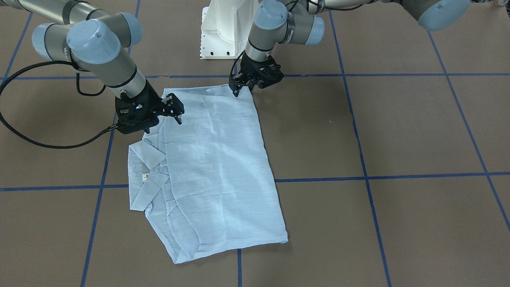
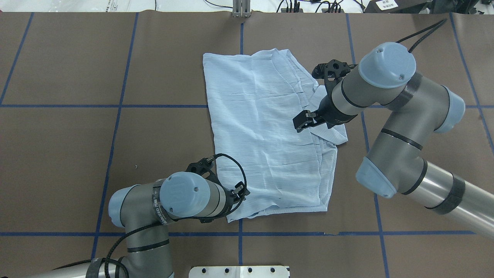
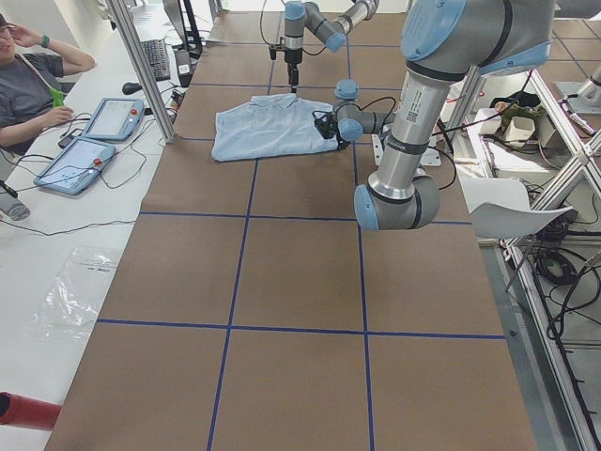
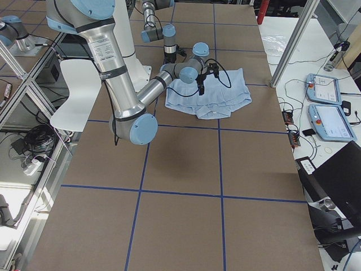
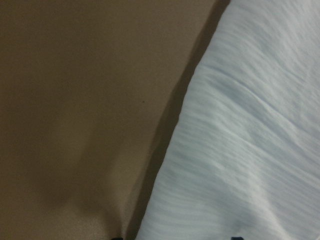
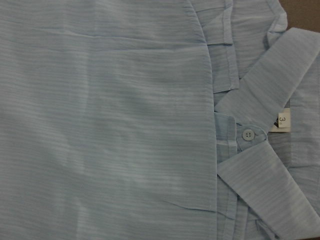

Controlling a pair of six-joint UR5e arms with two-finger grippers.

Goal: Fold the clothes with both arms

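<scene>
The black two-finger left gripper [image 1: 241, 90] points down at the upper right corner of the garment in the front-facing view, just below a blue tape line. In its wrist view two dark fingertips show far apart at the bottom edge, so its jaws stand spread, with the cloth's edge and bare table between them. Whether they touch the cloth cannot be told.

The black two-finger right gripper [image 1: 175, 110] hangs over the garment's upper left edge in that same view, near the collar. Its fingers do not show in its own wrist view, but they are wide apart.

The thin, light blue, finely striped long-sleeved shirt [image 1: 223, 159] lies flat slightly left of centre, folded to a rough rectangle. Its collar [image 1: 145, 159] is at the left side, with a white button [image 6: 247, 134] and a small neck label [image 6: 283, 120] just beside each other. A folded panel covers the front, its straight edge running just left of the button in the right wrist view.

The grey-silver tubular left arm [image 1: 287, 28] with pale blue joint caps comes in from the top centre. The matching right arm [image 1: 95, 48] comes in from the upper left, trailing a black cable [image 1: 40, 139].

All rests on a brown paper-covered table [image 1: 398, 127] crossed by blue tape lines. A white pedestal base [image 1: 221, 32] stands at the top centre.

In the left side view a seated person [image 3: 28, 85] is at the upper left, beside two flat grey control tablets [image 3: 94, 141].
</scene>
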